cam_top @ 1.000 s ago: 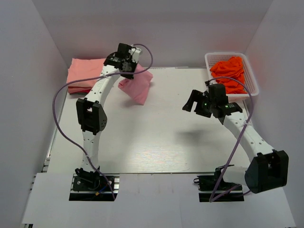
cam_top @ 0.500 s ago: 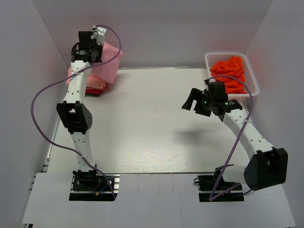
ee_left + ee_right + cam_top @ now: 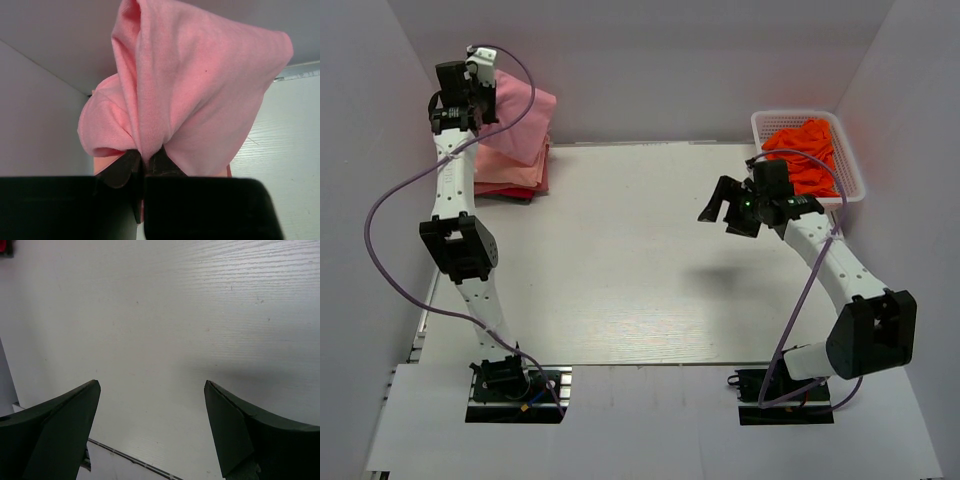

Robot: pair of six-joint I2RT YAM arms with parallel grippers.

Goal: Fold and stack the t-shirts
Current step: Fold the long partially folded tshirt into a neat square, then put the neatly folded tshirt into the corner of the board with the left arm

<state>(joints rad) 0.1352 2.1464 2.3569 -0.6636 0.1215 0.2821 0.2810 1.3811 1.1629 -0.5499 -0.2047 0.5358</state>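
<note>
My left gripper (image 3: 480, 92) is shut on a bunched fold of the rose-pink t-shirt (image 3: 523, 122), which hangs just above the stack of folded t-shirts (image 3: 508, 178) at the table's far left corner. In the left wrist view the pink cloth (image 3: 200, 85) fills the frame above the closed gripper (image 3: 145, 157). The stack is salmon-peach on top with a red layer at the bottom. More orange-red t-shirts (image 3: 803, 152) lie crumpled in the basket. My right gripper (image 3: 722, 210) hovers open over bare table, and the right wrist view shows it (image 3: 151, 384) empty.
The white lattice basket (image 3: 852, 172) stands at the far right corner. White walls close in the left, back and right sides. The white table (image 3: 640, 270) spreads between the two arms. A purple cable loops beside the left arm (image 3: 380, 215).
The left arm has swung left and back, carrying the pink t-shirt from the table's far middle to above the stack. The right gripper has barely shifted and stays open.
</note>
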